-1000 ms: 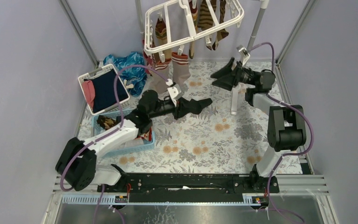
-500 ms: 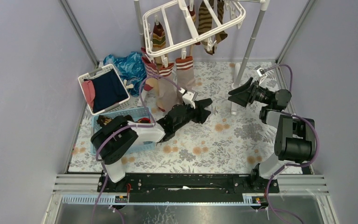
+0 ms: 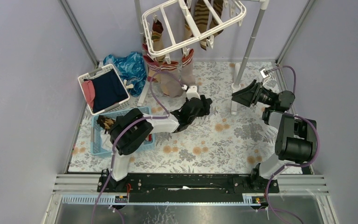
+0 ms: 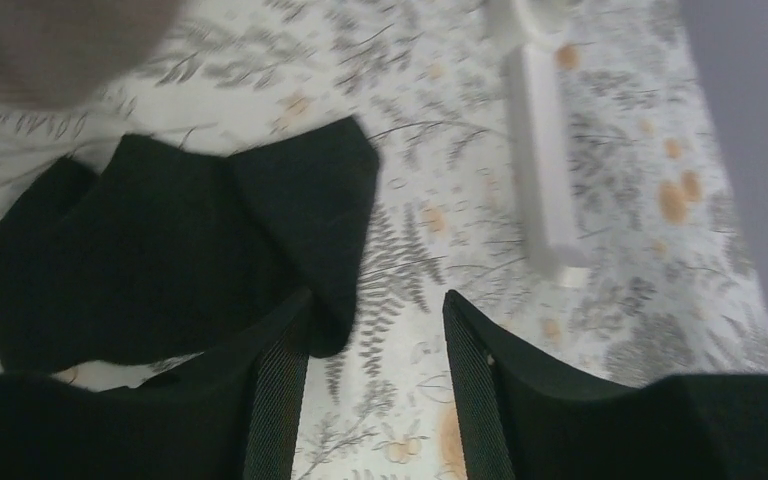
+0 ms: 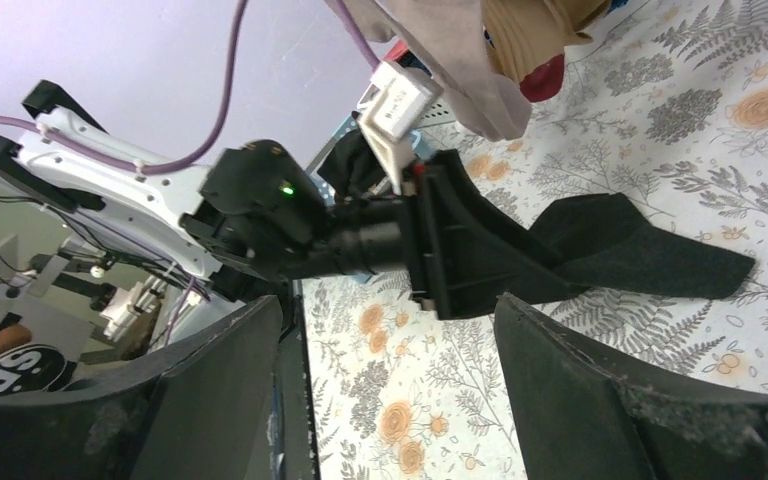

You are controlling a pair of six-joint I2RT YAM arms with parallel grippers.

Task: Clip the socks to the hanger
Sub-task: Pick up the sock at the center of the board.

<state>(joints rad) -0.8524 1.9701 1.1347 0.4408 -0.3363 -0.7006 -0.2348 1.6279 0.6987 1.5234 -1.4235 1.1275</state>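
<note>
A black sock (image 4: 160, 250) lies flat on the floral cloth, also seen in the right wrist view (image 5: 650, 250). My left gripper (image 4: 378, 300) hovers low at the sock's right edge, open, with only cloth between its fingers; the sock's corner lies against the left finger (image 4: 280, 370). In the top view the left gripper (image 3: 204, 104) sits mid-table. The white hanger (image 3: 191, 23) stands at the back with tan socks with red-and-white cuffs (image 3: 170, 77) and striped socks (image 3: 205, 14) clipped to it. My right gripper (image 3: 238, 95) is open and empty (image 5: 388, 305), pointing left toward the left arm.
The hanger's pale pole (image 3: 251, 37) and its white foot bar (image 4: 545, 170) stand between the two grippers. A white slotted basket (image 3: 86, 77) with navy and pink garments, a blue basket (image 3: 95, 135) and shiny blue cloth (image 3: 128, 65) sit at the left.
My left jaws have widened and the left gripper has come down toward the table. The right gripper has drawn back to the right and lower, away from the hanger.
</note>
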